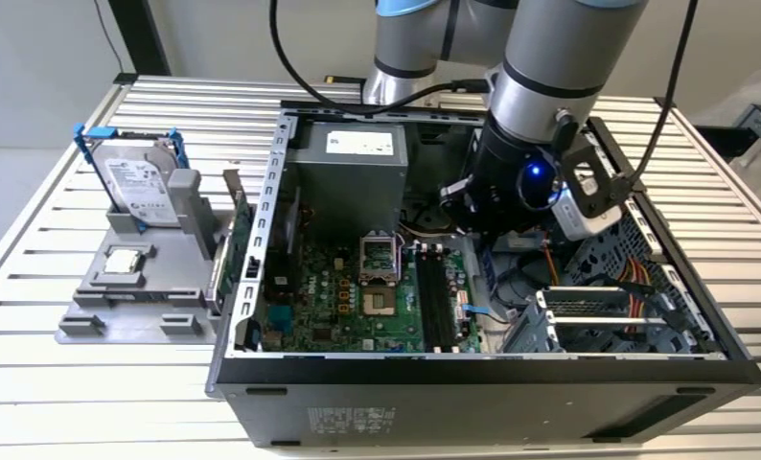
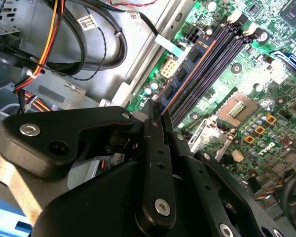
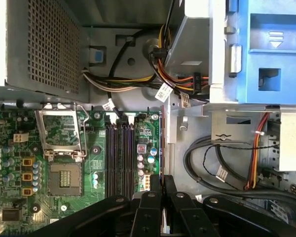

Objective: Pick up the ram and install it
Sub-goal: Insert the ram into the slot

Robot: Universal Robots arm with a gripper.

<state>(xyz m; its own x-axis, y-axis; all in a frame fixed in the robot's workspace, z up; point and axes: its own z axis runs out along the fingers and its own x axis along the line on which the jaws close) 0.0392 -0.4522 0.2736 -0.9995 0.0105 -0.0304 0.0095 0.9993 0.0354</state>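
Observation:
In both wrist views my gripper is shut on the ram. The ram is a thin dark-blue stick seen edge-on, reaching out from between the black fingers. It runs parallel to the black motherboard slots, on the side of them nearest the case cables. I cannot tell whether its lower edge touches a slot. In the exterior view the arm's wrist reaches down into the open computer case over the slot area and hides the fingers.
The empty processor socket lies beside the slots, with the grey power supply behind it. Cable bundles and a drive cage crowd the other side. Outside the case, a grey stand holds a hard drive and a chip.

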